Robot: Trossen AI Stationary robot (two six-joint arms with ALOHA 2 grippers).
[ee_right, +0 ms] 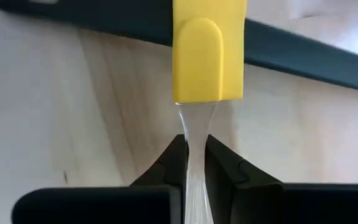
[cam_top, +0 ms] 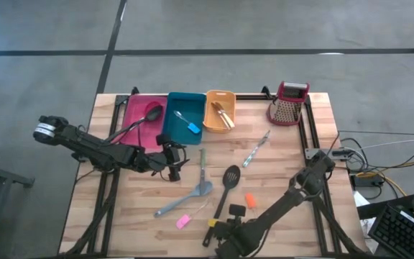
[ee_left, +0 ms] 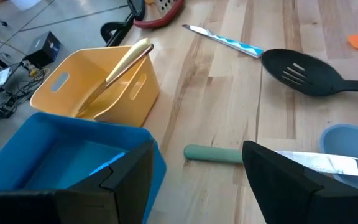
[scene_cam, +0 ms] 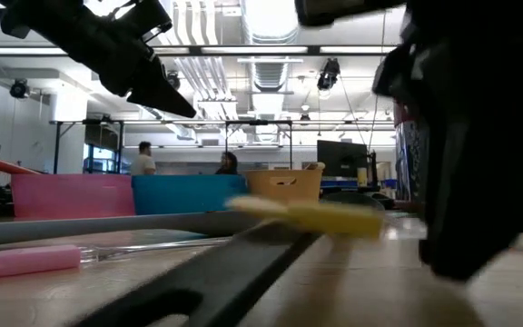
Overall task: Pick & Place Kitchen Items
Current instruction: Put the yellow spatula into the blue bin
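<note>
**Right gripper clamped on the yellow-headed spatula**

I have the yellow-headed spatula (ee_right: 209, 59) by its clear handle: in the right wrist view the right gripper (ee_right: 196, 163) is pinched tight on that handle, with the yellow head just past the fingertips and lying against the black slotted spoon's (cam_top: 228, 184) handle. From above, this spatula sits at the near end of that handle, at the front edge of the table (cam_top: 293, 155).

Counting outward from the slotted spoon, I see one orange piece (cam_top: 250, 199) just to its right, one grey spatula (cam_top: 190, 198) to its left, one pink-headed spatula (cam_top: 184, 221) below that, one green-handled knife (ee_left: 213, 154) beside the spatula's head, and one blue-patterned knife (cam_top: 256, 150) farther back.

Three bins stand behind: a pink bin (cam_top: 136, 115) holding one black ladle (cam_top: 148, 117), a teal bin (cam_top: 183, 116) holding one blue-headed spatula (cam_top: 187, 124), and an orange bin (cam_top: 219, 111) with wooden utensils I can't count. One box grater (cam_top: 289, 104) stands right of them.

The left gripper (cam_top: 175, 160) hovers with fingers spread, left of the slotted spoon, just in front of the teal bin.
</note>
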